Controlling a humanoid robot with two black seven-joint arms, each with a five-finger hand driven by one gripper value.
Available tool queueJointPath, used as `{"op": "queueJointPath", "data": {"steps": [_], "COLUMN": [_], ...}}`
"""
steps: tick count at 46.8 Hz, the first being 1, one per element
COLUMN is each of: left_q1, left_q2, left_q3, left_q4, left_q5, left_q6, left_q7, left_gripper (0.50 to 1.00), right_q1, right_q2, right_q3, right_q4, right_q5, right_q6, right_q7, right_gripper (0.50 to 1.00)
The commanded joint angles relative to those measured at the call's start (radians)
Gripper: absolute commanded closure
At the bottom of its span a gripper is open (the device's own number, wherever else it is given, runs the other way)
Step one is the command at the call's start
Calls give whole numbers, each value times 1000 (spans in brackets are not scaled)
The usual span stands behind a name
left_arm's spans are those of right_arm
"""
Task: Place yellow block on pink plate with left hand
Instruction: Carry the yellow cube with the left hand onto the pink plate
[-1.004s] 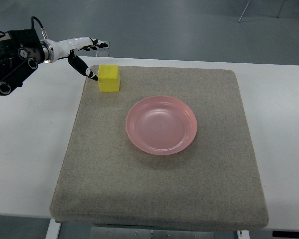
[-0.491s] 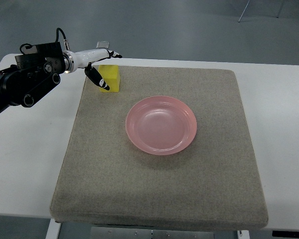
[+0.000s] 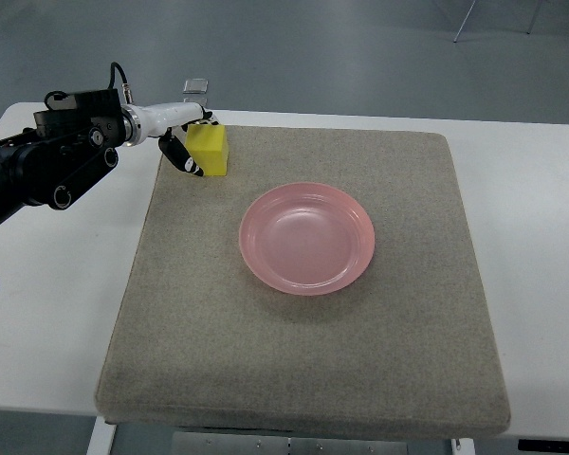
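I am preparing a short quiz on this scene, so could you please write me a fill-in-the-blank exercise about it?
1. The block beside the left hand is ____ in colour.
2. The pink plate holds ____ at this moment.
3. The block and plate both rest on a grey ____, which lies on the white table.
4. The working arm enters from the picture's ____ edge.

Missing words: yellow; nothing; mat; left
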Motion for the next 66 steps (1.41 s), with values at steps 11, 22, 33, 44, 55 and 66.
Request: {"op": "queueJointPath", "data": {"steps": [11,22,33,44,55,66], "left_q1": [-36,-60,-48,-17,29,38], "left_q2": [6,160,268,292,201,163], "left_q3": [-2,-12,-11,14,23,31], "left_q4": [10,-267,-585,-731,-721,-723], "left_q5": [4,-34,-220,-205,-33,72], "left_q6": [110,-5,-201,-229,-129,-78], "left_q7": [-1,-8,-16,-22,-18,-8], "left_gripper": [1000,1000,1000,1000,1000,1000], "right_q1": [0,0,0,0,0,0], "right_q2": [0,0,0,0,0,0], "right_q3": [0,0,0,0,0,0], "right_q4": [0,0,0,0,0,0], "right_q5": [0,0,0,0,0,0], "right_q6": [0,0,0,0,0,0], "right_q7": [0,0,0,0,0,0], "right_gripper": [576,576,576,576,576,576]}}
